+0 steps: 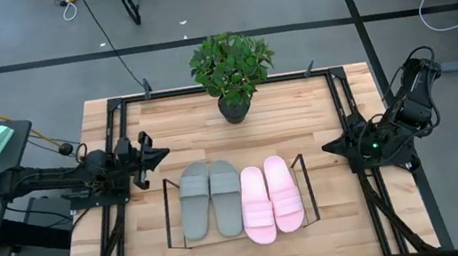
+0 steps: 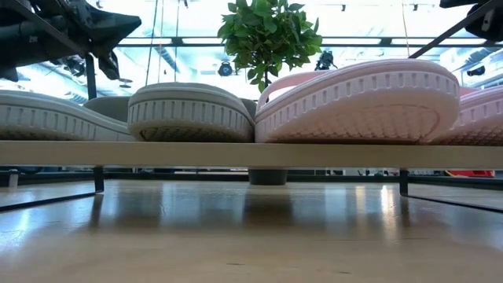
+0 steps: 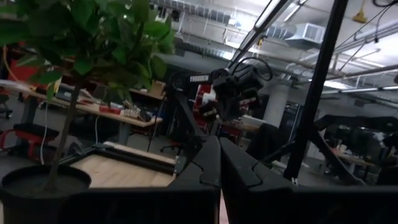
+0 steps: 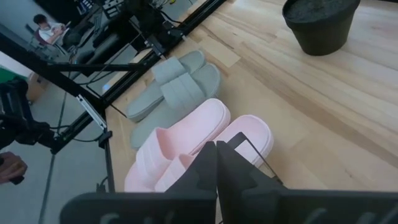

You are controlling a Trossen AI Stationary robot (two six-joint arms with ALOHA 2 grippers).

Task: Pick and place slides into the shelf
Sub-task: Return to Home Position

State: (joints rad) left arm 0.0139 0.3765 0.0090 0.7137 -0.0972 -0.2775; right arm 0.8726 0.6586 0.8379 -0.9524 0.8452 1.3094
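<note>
Two grey slides (image 1: 210, 199) and two pale pink slides (image 1: 269, 198) lie side by side, soles down, on the light board of the black wire shelf (image 1: 173, 218) at the table's near middle. In the low view the grey soles (image 2: 189, 114) and a pink sole (image 2: 357, 102) rest on the shelf board (image 2: 251, 154). My left gripper (image 1: 162, 153) is shut, raised at the table's left, left of the shelf. My right gripper (image 1: 327, 146) is shut at the table's right, right of the shelf; its wrist view shows the pink slides (image 4: 186, 146) and grey slides (image 4: 174, 90) beyond its fingers.
A potted plant (image 1: 231, 67) stands at the table's far middle, behind the shelf. Black frame rails (image 1: 119, 134) run along the table's left and right sides. Bare wood lies between the plant and the shelf. A person (image 4: 46, 28) sits far off in the room.
</note>
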